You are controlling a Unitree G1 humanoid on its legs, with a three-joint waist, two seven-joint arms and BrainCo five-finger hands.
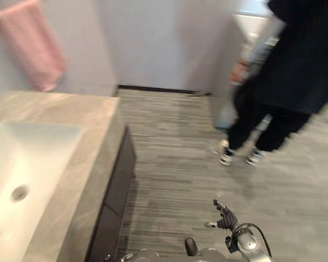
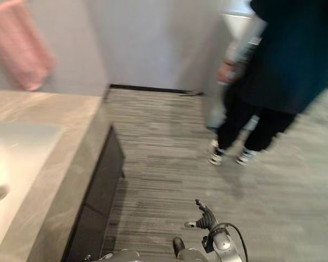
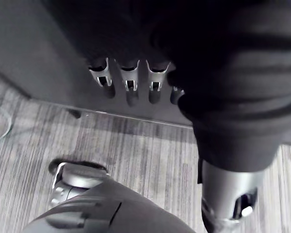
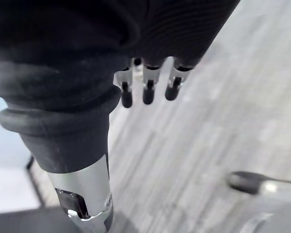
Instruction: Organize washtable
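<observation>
The washtable point(image 1: 93, 142) is a beige marble counter on my left, with a white rectangular sink point(image 1: 27, 164) set into it; its top is bare. A pink towel point(image 1: 35, 46) hangs on the wall behind it. My right hand point(image 1: 225, 218) hangs low over the floor, and in the right wrist view its fingers point(image 4: 148, 85) are relaxed and hold nothing. My left hand point(image 3: 130, 82) hangs beside the counter's dark cabinet front point(image 3: 48, 53), fingers straight and empty.
A person point(image 1: 295, 65) in dark clothes stands at the far right on the grey plank floor point(image 1: 175, 164), holding a blurred pale object point(image 1: 251, 54). A grey wall with a dark baseboard point(image 1: 153, 89) closes the back. The dark cabinet point(image 1: 117, 191) sits under the counter.
</observation>
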